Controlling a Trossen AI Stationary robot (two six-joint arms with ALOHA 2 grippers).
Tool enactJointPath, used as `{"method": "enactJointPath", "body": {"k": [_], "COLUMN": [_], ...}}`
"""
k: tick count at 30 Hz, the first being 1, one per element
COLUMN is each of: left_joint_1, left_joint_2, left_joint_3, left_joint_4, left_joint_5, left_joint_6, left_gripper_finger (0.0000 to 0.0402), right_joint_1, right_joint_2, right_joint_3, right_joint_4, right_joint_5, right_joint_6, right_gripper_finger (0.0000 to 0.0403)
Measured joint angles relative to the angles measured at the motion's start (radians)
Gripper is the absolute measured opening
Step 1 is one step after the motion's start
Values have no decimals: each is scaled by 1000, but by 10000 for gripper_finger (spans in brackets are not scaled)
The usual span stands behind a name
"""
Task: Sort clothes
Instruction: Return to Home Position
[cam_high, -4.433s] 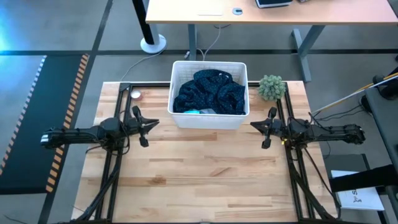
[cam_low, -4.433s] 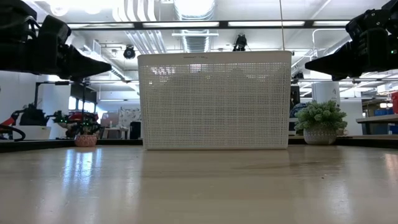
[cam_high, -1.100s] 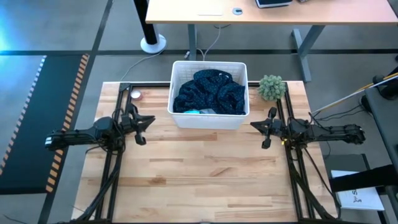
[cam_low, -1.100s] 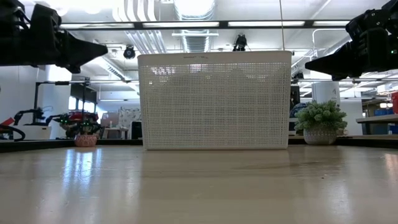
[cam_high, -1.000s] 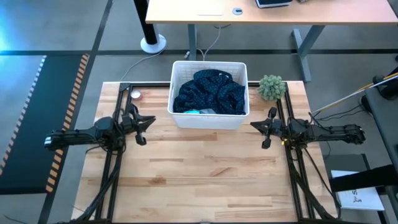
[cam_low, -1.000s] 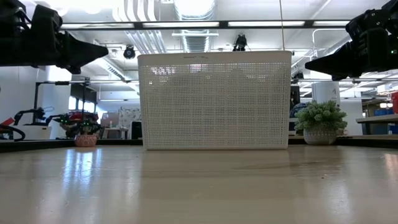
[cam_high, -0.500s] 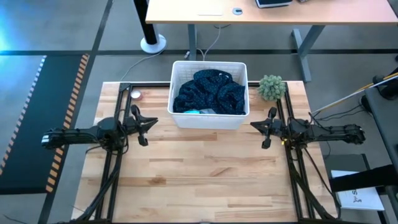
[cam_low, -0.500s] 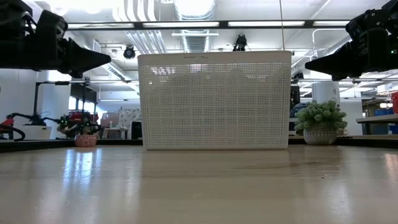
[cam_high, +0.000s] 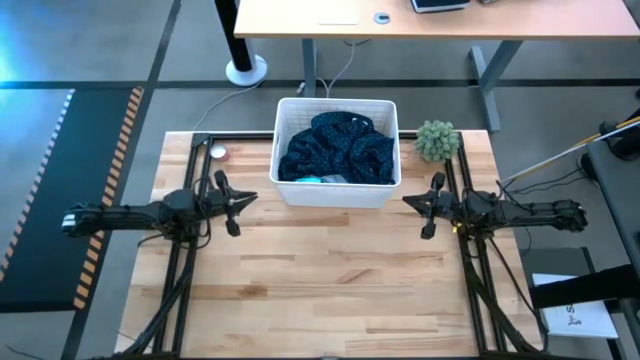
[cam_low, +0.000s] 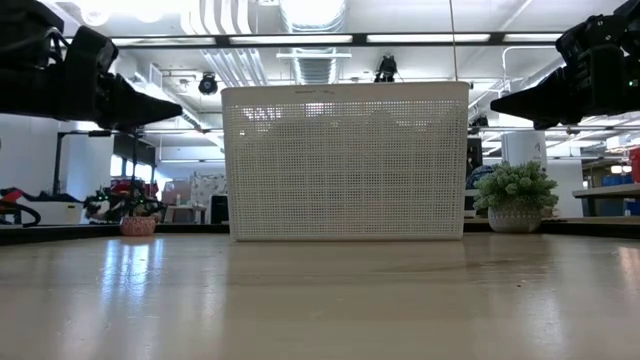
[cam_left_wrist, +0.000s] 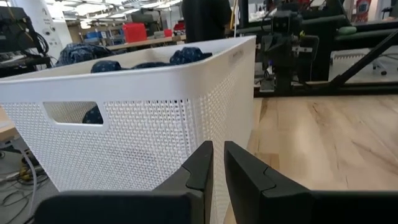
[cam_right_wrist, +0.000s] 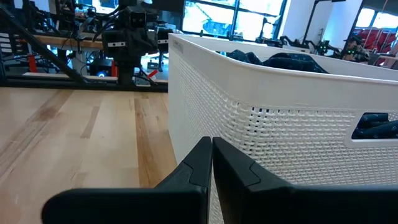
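The left arm is lying stretched out low and level along the left edge of the surface (cam_high: 330, 290), and its left claw (cam_high: 238, 206) is pointing toward the basket's near left corner while hovering above the wood. Its two dark, blocky fingers (cam_left_wrist: 200, 163) are standing nearly together, with only a thin slit showing between them, and nothing is sitting in that slit. The right arm is mirroring this pose along the right edge, its right claw (cam_high: 418, 211) aiming at the basket's near right corner with the tapered fingers (cam_right_wrist: 200, 160) pressed together and empty.

The basket (cam_high: 337, 191) is sitting at the middle of the far edge; it is a white, rectangular plastic tub with finely perforated walls, rounded corners and a slotted handle hole. The clothes (cam_high: 338, 148) are lying piled inside it, a soft, crumpled heap of navy fabric flecked with small dots, bulging just above the rim, with a sliver of teal cloth (cam_high: 312, 179) peeking out at the near wall. The surface is made of pale wooden planks with visible grain. A small fuzzy green plant (cam_high: 436, 140) in a light pot is standing near the far right corner, just beside the basket.
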Motion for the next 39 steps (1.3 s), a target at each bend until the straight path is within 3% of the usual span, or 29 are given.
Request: {"method": "enactJointPath", "body": {"k": [39], "left_joint_1": [0], "left_joint_2": [161], "left_joint_3": [0], "left_joint_4": [0], "left_joint_5": [0], "left_joint_6": [0], "left_gripper_finger": [32], "right_joint_1": [0], "right_joint_2": [0], "right_joint_3": [0], "right_joint_4": [0], "right_joint_5": [0], "right_joint_6": [0], "right_gripper_finger": [0]}}
